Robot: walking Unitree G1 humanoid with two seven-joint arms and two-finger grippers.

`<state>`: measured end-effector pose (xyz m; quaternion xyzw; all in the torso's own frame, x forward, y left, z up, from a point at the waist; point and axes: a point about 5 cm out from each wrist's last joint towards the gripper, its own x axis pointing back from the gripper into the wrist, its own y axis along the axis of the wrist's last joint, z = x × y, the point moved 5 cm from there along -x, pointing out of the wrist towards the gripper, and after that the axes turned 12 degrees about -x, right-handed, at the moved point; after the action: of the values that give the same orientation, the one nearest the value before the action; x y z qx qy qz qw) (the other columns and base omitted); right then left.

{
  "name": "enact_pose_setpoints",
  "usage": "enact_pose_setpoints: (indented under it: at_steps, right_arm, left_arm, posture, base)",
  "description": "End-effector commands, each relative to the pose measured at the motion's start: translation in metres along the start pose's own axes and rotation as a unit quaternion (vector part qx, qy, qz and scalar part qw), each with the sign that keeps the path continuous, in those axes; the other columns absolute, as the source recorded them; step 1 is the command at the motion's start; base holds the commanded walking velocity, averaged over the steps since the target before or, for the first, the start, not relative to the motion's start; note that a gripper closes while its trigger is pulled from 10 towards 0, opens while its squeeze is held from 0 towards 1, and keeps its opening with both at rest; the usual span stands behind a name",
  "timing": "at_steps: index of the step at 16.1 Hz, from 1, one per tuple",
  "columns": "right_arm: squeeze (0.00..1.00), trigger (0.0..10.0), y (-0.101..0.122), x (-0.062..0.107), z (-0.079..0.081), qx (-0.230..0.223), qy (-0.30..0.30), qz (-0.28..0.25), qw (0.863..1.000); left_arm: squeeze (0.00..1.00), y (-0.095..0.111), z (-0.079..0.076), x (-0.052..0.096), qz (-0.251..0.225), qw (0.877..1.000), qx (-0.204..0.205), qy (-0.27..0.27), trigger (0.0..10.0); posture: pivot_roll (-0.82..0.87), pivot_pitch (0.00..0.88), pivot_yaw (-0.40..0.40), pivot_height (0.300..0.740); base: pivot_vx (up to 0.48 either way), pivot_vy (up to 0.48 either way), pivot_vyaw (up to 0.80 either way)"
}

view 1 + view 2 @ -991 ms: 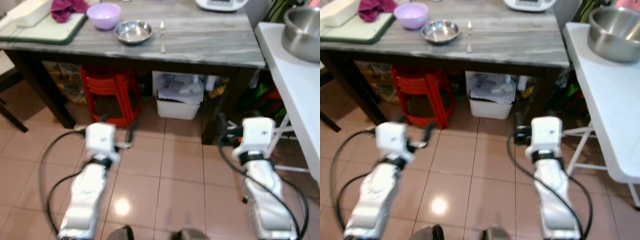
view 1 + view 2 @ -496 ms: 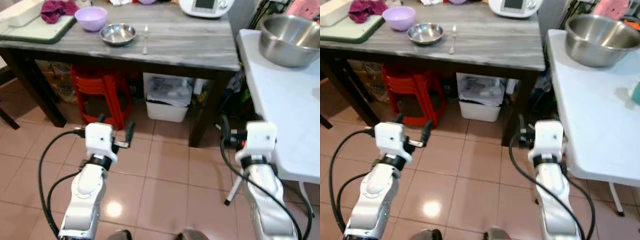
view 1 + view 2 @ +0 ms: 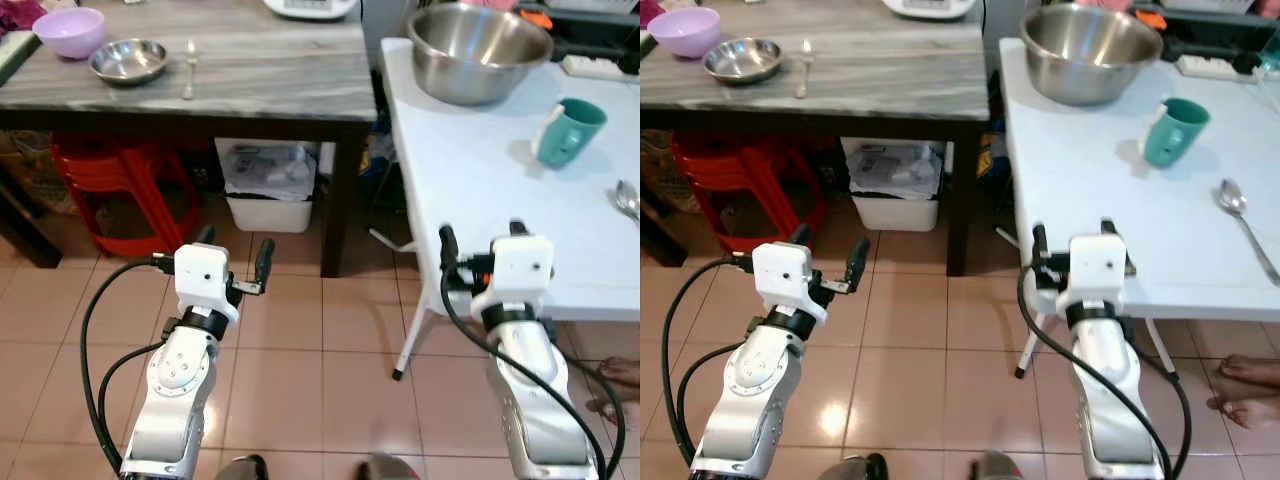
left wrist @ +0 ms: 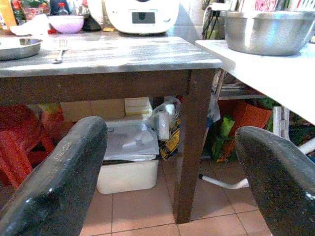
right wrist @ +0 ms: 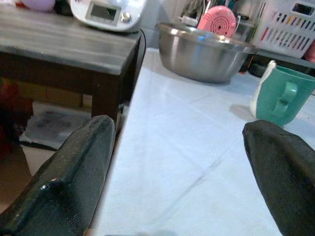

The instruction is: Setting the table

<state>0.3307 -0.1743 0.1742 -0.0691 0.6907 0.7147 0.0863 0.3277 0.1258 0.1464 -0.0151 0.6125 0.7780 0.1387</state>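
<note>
From the head views, you had the white table (image 3: 470,190) ahead on the right, carrying a steel mixing bowl (image 3: 478,52), a teal mug (image 3: 568,132) and a spoon (image 3: 1238,215) near its far right. The wooden table (image 3: 250,85) on the left held a small steel bowl (image 3: 127,60), a fork (image 3: 188,68) and a purple bowl (image 3: 68,30).

In the left wrist view, your left end effector (image 4: 167,182) was spread wide and empty, low before the wooden table.

In the right wrist view, your right end effector (image 5: 182,172) was also spread and empty, just above the white table's edge. Advancing at that height risked clipping the edge, or knocking the mug.
</note>
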Motion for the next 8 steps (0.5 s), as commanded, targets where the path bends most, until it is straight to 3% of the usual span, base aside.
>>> enact_pose_setpoints:
  at_steps: [1, 8]
  right_arm:
    - [0.0, 10.0, -0.0007, 0.0023, -0.0048, 0.0, -0.007, 0.004, 1.0]
    - [0.0, 10.0, 0.0011, -0.0005, 0.0007, 0.001, 0.002, 0.002, 1.0]
  left_arm:
    - [0.0, -0.0006, -0.0053, 0.0018, 0.004, 1.0, 0.006, -0.008, 10.0]
    - [0.0, -0.0015, -0.0106, 0.001, 0.008, 1.0, 0.008, -0.016, 10.0]
  posture:
    - [-0.15, 0.214, -0.032, 0.74]
    - [-0.16, 0.218, -0.024, 0.74]
  base:
    - [0.0, -0.311, 0.0]
    - [0.0, -0.311, 0.0]
